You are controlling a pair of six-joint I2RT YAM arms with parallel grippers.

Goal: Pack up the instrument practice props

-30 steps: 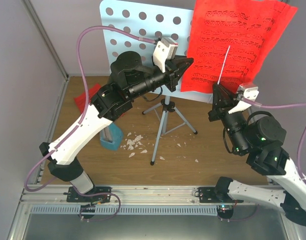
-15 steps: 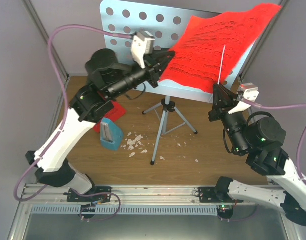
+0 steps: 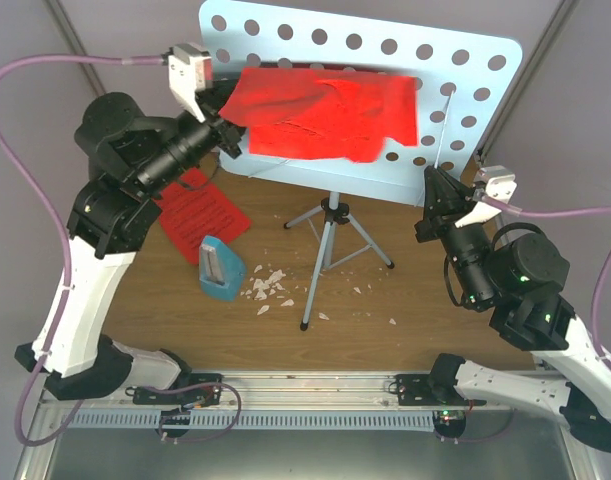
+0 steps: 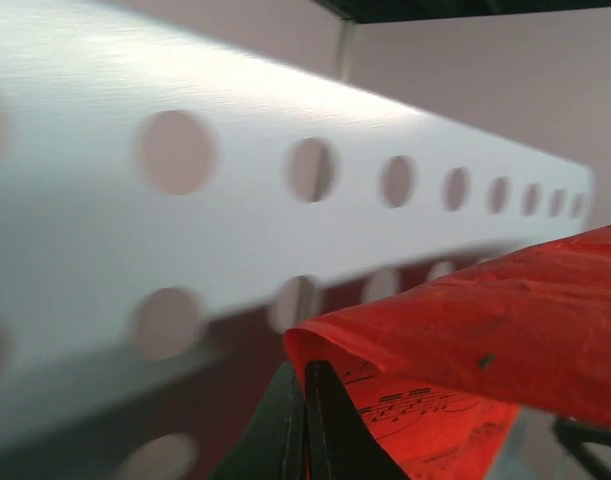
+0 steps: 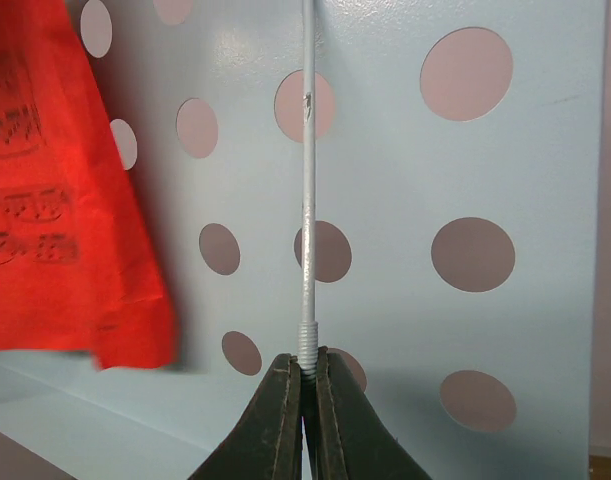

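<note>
The pale-blue music stand [image 3: 465, 110] with a hole-punched plate stands on tripod legs [image 3: 330, 245] mid-table. My left gripper [image 3: 228, 135] is shut on a red sheet-music page [image 3: 330, 110], holding it across the front of the plate; the page also shows in the left wrist view [image 4: 485, 330]. My right gripper [image 3: 432, 180] is shut on the base of the stand's thin grey page-holder wire [image 5: 308, 200] at the plate's lower right. Another red page [image 3: 200, 215] lies on the table at left. A small blue box [image 3: 220, 268] stands beside it. The clear triangular piece is not visible.
Small white scraps [image 3: 270, 288] lie on the wooden table near the tripod feet. Grey walls close in the left, back and right sides. A metal rail [image 3: 305, 390] runs along the near edge.
My left arm has swung left and up, dragging the red page leftward off the right side of the plate. The right arm has not moved.
</note>
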